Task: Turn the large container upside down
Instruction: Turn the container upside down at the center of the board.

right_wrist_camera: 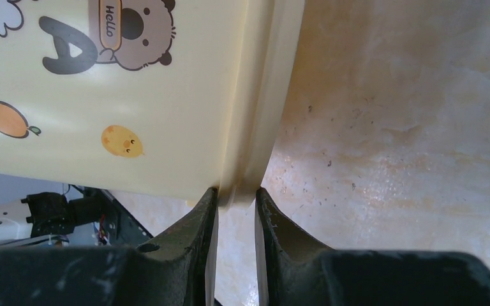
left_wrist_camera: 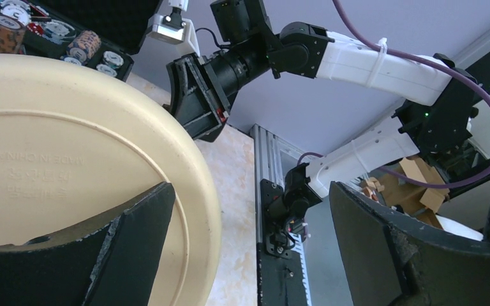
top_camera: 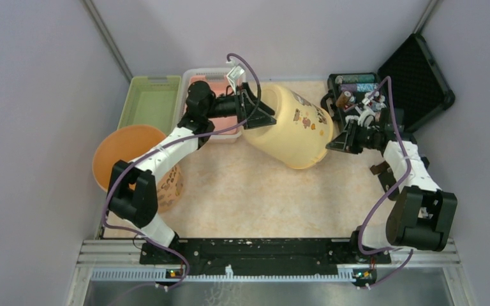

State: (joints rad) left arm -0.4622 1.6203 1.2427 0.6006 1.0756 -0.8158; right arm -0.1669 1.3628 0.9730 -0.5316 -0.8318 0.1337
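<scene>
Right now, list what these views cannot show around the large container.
Inside of the large container: its own wall hides it from above; the right wrist sees only wall and rim.
The left gripper: its finger overlaps the base in the left wrist view, contact unclear.
Contents of the black case: too small from above, cut off at the left wrist view's edge.

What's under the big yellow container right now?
Only beige marbled tabletop shows beneath the rim of the large pale-yellow plastic container. The patch directly under its body is hidden.
</scene>
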